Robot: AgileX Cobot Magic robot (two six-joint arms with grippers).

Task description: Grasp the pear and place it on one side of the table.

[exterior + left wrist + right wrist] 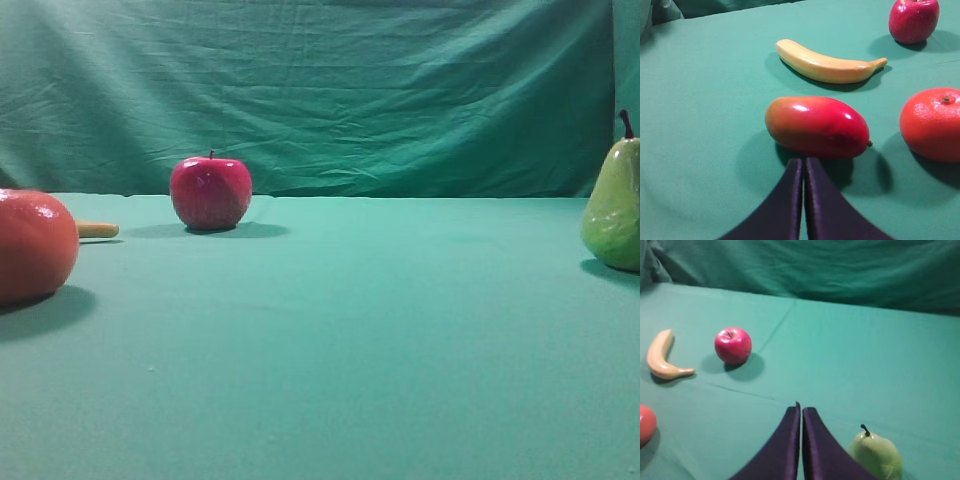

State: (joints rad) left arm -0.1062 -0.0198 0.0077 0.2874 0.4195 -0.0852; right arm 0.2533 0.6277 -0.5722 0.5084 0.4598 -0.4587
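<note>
The pear [876,457] is seen standing upright on the counter [380,330], stem up, near the counter's right edge and well apart from the other fruit. In the right wrist view it is found just beside the right tool [801,412], which is clenched with nothing between its jaws; the pear is not held. The left tool [804,165] is likewise seen pressed shut and empty, poised just short of a red-and-yellow mango [817,126].

The pear's skin is glossy, and it is judged to be smooth, rigid and likely slippery; its weight cannot be told. A hold across the broad lower body is judged soundest, since the narrowing neck would let the jaws slide upward. The stem is thin and should not be relied upon. The right tool would have to be released before any grasp.

Count of items: one pear, one red apple [210,192], one banana [827,65], one mango, one round orange-red fruit [932,122]. Five pieces of fruit are recorded in total, and two tools.
</note>
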